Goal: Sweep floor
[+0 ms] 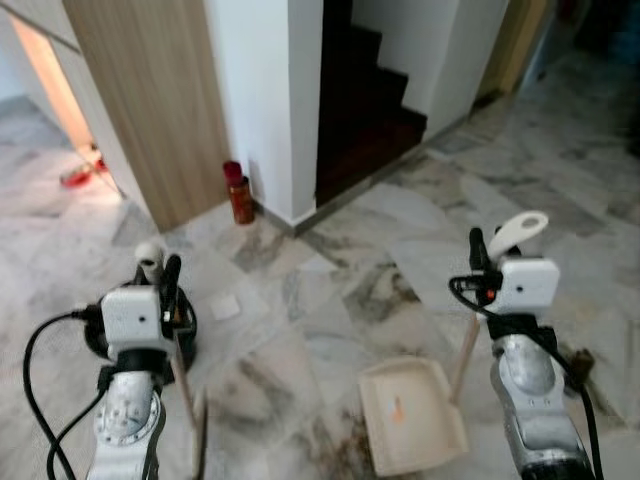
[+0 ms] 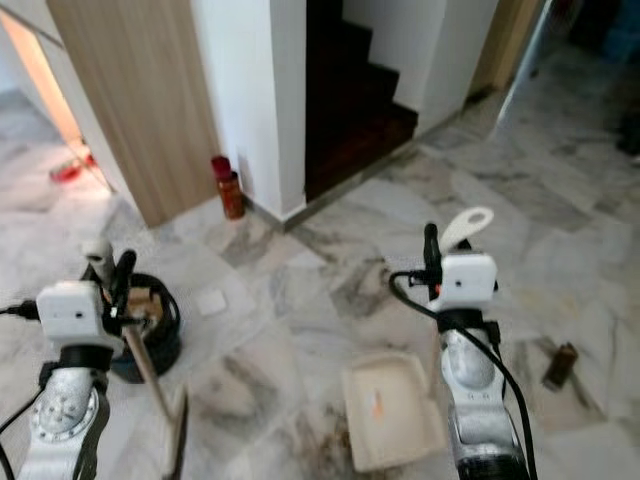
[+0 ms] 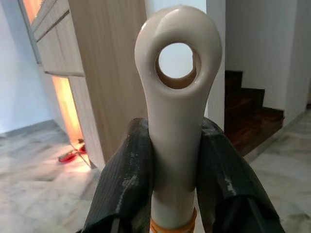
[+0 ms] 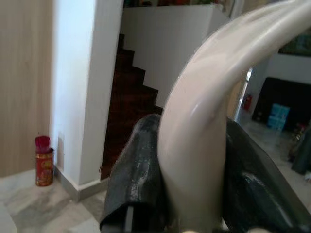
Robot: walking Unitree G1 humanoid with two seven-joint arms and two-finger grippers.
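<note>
My left gripper point(image 3: 175, 165) is clamped on the broom handle point(image 3: 176, 121), a smooth, glossy cream plastic shaft that flares into a rounded tip with a round hanging hole. My black fingers point(image 3: 124, 189) have a scuffed, matte surface and press flat against both sides of it. From the head views the thin wooden part of the stick runs down from my left gripper at a slant to the floor point(image 1: 330, 300), where the narrow broom head point(image 1: 199, 430) touches down.

My right gripper point(image 4: 192, 194) is closed around the dustpan handle point(image 4: 209, 97), also glossy cream plastic, curving over into a flat loop at the top. Below it a slim stick leads down to the dustpan point(image 1: 412, 415), a shallow cream tray with raised side walls and an orange mark inside, sitting flat on the floor between my two arms, nearer the right.

The floor is polished marble tile with grey and brown veining. A small white scrap point(image 1: 226, 306) lies on it near my left arm. A red cylindrical can point(image 1: 240, 194) stands against the white wall corner beside a pale wood-grain panel point(image 1: 150, 100). Dark wooden stairs point(image 1: 365, 110) rise behind the wall.
</note>
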